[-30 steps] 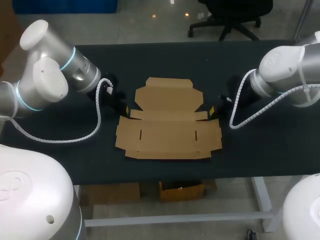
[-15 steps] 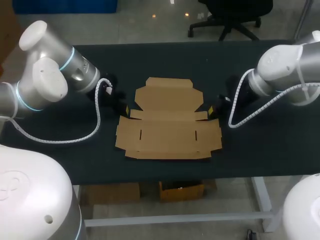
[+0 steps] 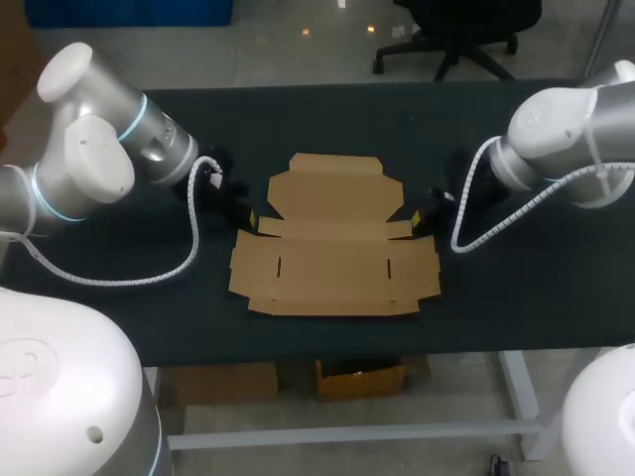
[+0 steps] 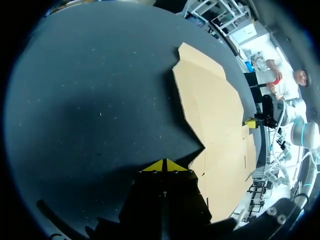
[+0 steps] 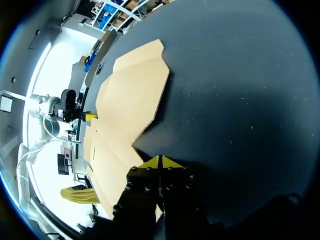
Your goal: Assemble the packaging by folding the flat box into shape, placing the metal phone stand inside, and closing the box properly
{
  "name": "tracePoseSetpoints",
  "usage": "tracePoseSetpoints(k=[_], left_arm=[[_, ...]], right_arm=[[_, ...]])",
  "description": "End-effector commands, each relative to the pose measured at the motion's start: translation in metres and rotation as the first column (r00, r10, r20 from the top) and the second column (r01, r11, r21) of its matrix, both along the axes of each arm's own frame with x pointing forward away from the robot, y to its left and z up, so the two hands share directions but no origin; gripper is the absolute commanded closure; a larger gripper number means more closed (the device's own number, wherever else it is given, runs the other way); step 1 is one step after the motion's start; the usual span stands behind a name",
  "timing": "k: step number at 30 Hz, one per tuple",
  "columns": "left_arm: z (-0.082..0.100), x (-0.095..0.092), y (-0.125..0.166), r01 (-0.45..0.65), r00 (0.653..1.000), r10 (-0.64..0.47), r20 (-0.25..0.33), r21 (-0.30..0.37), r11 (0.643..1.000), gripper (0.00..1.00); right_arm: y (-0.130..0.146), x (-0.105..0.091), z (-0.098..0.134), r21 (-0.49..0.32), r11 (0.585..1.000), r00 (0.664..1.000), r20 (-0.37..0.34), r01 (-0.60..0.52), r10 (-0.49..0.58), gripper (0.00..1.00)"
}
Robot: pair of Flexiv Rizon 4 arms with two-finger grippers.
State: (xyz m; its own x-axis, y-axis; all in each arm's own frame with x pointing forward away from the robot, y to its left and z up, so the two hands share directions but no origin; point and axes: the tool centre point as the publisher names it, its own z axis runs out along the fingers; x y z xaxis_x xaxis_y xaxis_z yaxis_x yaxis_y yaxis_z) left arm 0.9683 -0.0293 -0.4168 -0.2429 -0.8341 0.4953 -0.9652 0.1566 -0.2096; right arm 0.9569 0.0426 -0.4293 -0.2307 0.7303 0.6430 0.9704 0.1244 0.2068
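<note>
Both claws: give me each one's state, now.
Left claw: closed, holding nothing, beside the flat brown cardboard box.
Right claw: closed, holding nothing.

Flat box (image 4: 215, 115) unfolded on dark table (image 4: 95, 100), left gripper (image 4: 165, 165) at its edge.
Left gripper's yellow tips are pressed together, nothing between them, just beside a notch in the cardboard. Right gripper (image 4: 250, 122) sits at the box's right side, yellow tip showing.

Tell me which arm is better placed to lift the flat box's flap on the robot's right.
Right, likely. The right gripper, shut, sits beside the flat box at that edge's notch; the left gripper is at the opposite edge, the whole box between.
</note>
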Motion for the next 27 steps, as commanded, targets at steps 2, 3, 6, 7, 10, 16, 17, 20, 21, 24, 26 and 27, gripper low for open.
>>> tracePoseSetpoints(k=[2,3,6,7,10,16,17,20,21,24,26,27], left_arm=[[-0.005,0.001,-0.002,0.002,1.000,-0.002,-0.002,0.004,1.000,1.00],[-0.005,0.001,-0.002,0.002,1.000,-0.002,-0.002,0.004,1.000,1.00],[-0.006,0.001,-0.002,0.003,1.000,-0.003,0.000,0.004,1.000,1.00],[-0.006,0.001,-0.003,0.004,1.000,-0.004,-0.001,0.004,1.000,1.00],[-0.007,0.000,-0.003,0.005,1.000,-0.005,-0.002,0.005,1.000,1.00],[-0.009,-0.001,-0.003,0.004,1.000,-0.004,0.001,0.012,1.000,1.00],[-0.009,-0.001,-0.003,0.002,1.000,-0.002,0.003,0.015,1.000,1.00],[-0.009,-0.002,-0.004,0.004,1.000,-0.004,0.006,0.018,1.000,1.00],[-0.009,-0.002,-0.004,0.004,1.000,-0.004,0.007,0.019,1.000,1.00],[-0.010,-0.002,-0.005,0.003,1.000,-0.003,0.009,0.025,1.000,1.00],[-0.010,-0.002,-0.006,0.001,1.000,-0.001,0.009,0.027,1.000,1.00],[-0.010,-0.002,-0.006,-0.001,1.000,0.000,0.009,0.027,1.000,1.00]], right_arm=[[0.002,0.000,-0.001,0.008,1.000,1.000,-0.004,-0.005,0.005,1.00],[0.002,0.000,-0.001,0.008,1.000,1.000,-0.005,-0.002,0.002,1.00],[0.004,-0.002,-0.001,0.007,1.000,1.000,-0.011,0.009,-0.009,1.00],[0.004,-0.003,-0.001,0.007,1.000,1.000,-0.010,0.010,-0.010,1.00],[0.005,-0.004,-0.001,0.006,1.000,1.000,-0.017,0.025,-0.025,1.00],[0.005,-0.009,-0.002,0.011,0.997,0.997,-0.035,0.071,-0.070,1.00],[0.005,-0.010,-0.002,0.012,0.997,0.996,-0.039,0.080,-0.080,1.00],[0.006,-0.012,-0.002,0.017,0.995,0.994,-0.044,0.098,-0.097,1.00],[0.006,-0.012,-0.002,0.020,0.995,0.994,-0.045,0.101,-0.100,1.00],[0.006,-0.013,-0.001,0.024,0.993,0.993,-0.049,0.111,-0.110,1.00],[0.007,-0.013,-0.001,0.027,0.993,0.992,-0.051,0.115,-0.114,1.00],[0.007,-0.014,0.000,0.028,0.993,0.992,-0.051,0.116,-0.114,1.00]])
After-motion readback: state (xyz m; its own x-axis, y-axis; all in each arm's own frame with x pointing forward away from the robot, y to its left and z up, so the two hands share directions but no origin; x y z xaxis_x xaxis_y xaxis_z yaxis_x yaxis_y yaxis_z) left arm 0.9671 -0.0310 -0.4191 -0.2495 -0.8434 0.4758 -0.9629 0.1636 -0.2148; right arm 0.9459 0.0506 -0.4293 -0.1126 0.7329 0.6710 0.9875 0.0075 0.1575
